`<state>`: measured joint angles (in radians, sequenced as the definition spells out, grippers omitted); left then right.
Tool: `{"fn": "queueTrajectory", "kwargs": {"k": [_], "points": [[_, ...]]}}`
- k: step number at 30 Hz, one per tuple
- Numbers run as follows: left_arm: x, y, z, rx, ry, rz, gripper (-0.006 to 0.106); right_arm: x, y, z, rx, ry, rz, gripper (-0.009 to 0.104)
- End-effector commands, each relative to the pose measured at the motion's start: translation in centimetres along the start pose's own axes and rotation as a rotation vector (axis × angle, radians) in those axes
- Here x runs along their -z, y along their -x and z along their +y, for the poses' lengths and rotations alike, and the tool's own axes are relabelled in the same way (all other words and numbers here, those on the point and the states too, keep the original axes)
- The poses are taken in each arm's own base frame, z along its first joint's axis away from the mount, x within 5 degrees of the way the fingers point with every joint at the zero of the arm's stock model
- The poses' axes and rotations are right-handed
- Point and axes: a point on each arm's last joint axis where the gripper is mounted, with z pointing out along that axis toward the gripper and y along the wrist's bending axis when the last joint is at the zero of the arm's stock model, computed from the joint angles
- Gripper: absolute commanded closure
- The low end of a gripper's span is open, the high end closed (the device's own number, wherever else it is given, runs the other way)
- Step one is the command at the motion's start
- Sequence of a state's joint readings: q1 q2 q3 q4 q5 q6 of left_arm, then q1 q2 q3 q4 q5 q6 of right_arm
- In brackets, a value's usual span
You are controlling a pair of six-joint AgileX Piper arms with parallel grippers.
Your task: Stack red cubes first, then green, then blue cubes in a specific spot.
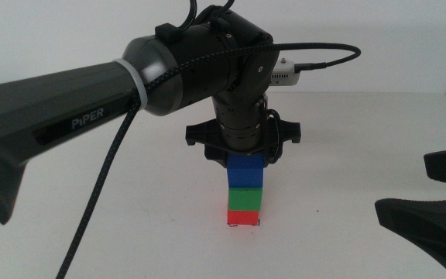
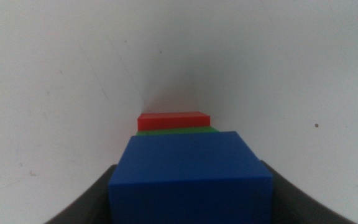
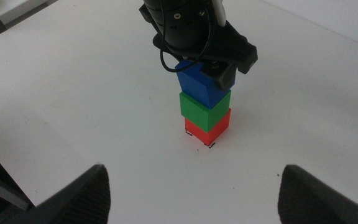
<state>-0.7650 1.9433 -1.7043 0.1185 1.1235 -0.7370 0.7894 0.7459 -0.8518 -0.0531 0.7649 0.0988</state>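
The red cube [image 1: 244,218] sits on the marked spot [image 1: 231,226], whose black corner marks show at its base. The green cube [image 1: 245,200] rests on it and the blue cube [image 1: 246,172] is on top, slightly turned in the right wrist view [image 3: 201,81]. My left gripper [image 1: 245,161] comes down from above and is shut on the blue cube [image 2: 190,168], with green [image 2: 178,130] and red [image 2: 174,118] showing below it. My right gripper [image 1: 440,190] waits open and empty at the right edge, and its jaws stand wide apart in the right wrist view [image 3: 194,193].
The white table [image 1: 362,139] carries only the stack. The left arm [image 1: 91,101] reaches across from the left, with its cable hanging in front. A tiny dark speck [image 2: 316,126] lies on the surface near the stack.
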Motion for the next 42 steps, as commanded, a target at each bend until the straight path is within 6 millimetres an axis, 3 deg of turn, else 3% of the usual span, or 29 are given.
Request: {"fn": "queueTrajectory", "kwargs": {"k": [1, 10, 13, 16, 19, 23, 27, 34, 37, 42], "points": [[0.4, 0.1, -0.2, 0.000, -0.017, -0.013, 0.041, 0.0, 0.0, -0.1, 0.002, -0.005, -0.010, 0.002], [0.4, 0.1, -0.2, -0.002, -0.017, -0.013, 0.018, 0.0, 0.0, -0.1, 0.002, -0.005, -0.010, 0.002], [1.5, 0.0, -0.1, -0.006, -0.037, -0.020, 0.012, 0.0, 0.0, -0.1, 0.002, -0.005, -0.010, 0.002], [4.6, -0.1, 0.5, -0.068, -0.077, -0.069, 0.009, 0.0, 0.0, -0.1, 0.002, -0.005, -0.010, 0.002], [9.6, -0.7, 1.8, -0.081, -0.116, -0.148, 0.009, 0.0, 0.0, -0.1, 0.002, -0.005, -0.010, 0.002], [16.2, -1.9, 5.0, -0.234, -0.059, -0.307, 0.010, 0.0, 0.0, -0.1, 0.002, -0.005, -0.010, 0.002], [21.2, -3.5, 8.9, -0.293, 0.001, -0.470, 0.010, 0.0, 0.1, -0.1, 0.002, -0.005, -0.015, 0.002], [24.8, -6.8, 16.4, -0.338, 0.089, -0.547, 0.010, 0.0, 0.1, -0.1, 0.002, -0.004, -0.021, 0.002], [26.0, -9.0, 19.1, -0.345, 0.041, -0.646, 0.010, 0.0, 0.2, -0.1, 0.002, -0.004, -0.025, 0.002], [27.1, -12.3, 22.7, -0.217, 0.124, -0.762, 0.010, 0.0, 0.2, -0.1, 0.002, -0.004, -0.025, 0.002]]}}
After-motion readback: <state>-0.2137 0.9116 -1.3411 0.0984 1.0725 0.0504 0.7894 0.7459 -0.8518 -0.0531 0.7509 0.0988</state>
